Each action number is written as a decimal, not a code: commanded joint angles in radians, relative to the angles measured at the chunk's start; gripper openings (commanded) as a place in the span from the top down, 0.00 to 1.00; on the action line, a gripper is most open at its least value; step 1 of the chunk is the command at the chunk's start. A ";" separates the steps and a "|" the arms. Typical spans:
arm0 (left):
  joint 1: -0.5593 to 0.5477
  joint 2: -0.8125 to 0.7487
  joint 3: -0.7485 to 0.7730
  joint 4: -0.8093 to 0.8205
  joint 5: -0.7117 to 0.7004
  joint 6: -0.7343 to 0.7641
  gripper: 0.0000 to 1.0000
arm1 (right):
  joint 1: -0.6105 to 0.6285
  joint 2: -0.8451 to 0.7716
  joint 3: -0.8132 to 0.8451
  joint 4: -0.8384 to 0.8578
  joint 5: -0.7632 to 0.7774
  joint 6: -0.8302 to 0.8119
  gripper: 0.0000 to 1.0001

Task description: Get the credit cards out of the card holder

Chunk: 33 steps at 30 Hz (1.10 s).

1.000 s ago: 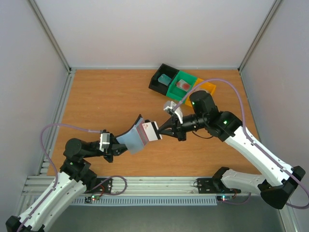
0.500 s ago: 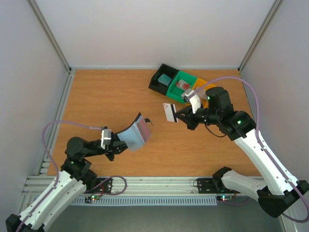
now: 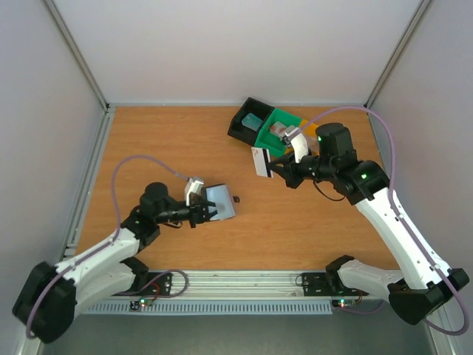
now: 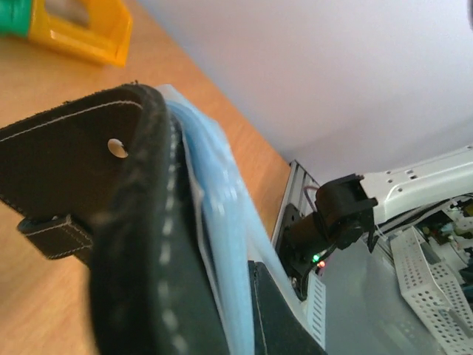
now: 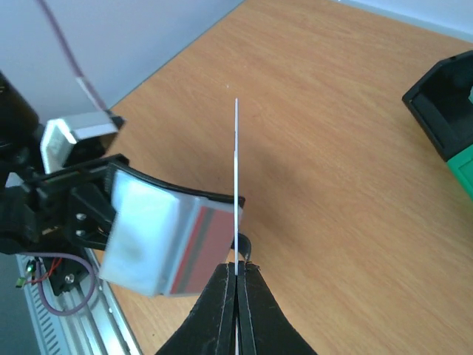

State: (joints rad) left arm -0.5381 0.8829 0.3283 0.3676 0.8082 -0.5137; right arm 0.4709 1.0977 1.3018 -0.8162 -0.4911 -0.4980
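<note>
on the left-hand near part of the wooden table [image 3: 162, 148], the left gripper [image 3: 199, 213] is clamped nearly shut on the left edge of the card holder [image 3: 220, 203], so this arm has hold of it. the holder lies spread open with its pale blue-grey inner face up and a black rim along its far edge. a small black tab [image 3: 236, 199] pokes out on its right side. whether the holder touches the wood cannot be told. the left wrist view shows the stitched black leather and the blue pockets from very close. the right wrist view shows a reddish band across the holder's right part; whether that is a card cannot be told.

right of the holder and further away, the whitish card [image 3: 259, 162] hangs in the air, well apart from the holder. a dark stripe runs along its right edge. the right gripper [image 3: 270, 166] is closed tight on the card's right edge; in its own view the card stands edge-on as a thin line rising from the pinched fingertips.

far right of centre three trays sit in a row. the black tray [image 3: 238, 126] holds a teal card [image 3: 253, 120]. the green tray [image 3: 267, 140] next to it holds a pink card [image 3: 279, 129], partly hidden by the right arm. the orange tray [image 3: 313, 130] is mostly covered by that arm.
</note>
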 commanded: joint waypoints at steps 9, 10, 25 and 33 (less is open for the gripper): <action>-0.137 0.466 0.102 0.274 -0.037 -0.109 1.00 | -0.006 0.031 -0.073 -0.009 -0.080 -0.010 0.99; -0.114 0.500 0.102 0.278 -0.039 -0.113 1.00 | -0.006 0.046 -0.073 -0.009 -0.086 -0.007 0.99; 0.173 0.810 0.178 -0.128 -0.016 -0.096 0.90 | -0.006 0.180 -0.024 -0.053 -0.119 0.000 0.99; 0.216 0.683 0.190 -0.504 -0.398 -0.104 0.38 | -0.007 0.203 -0.003 -0.035 -0.150 -0.021 0.99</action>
State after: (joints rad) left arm -0.3553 1.6184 0.5354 0.2085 0.7361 -0.6254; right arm 0.4702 1.3087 1.2587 -0.8539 -0.6044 -0.4984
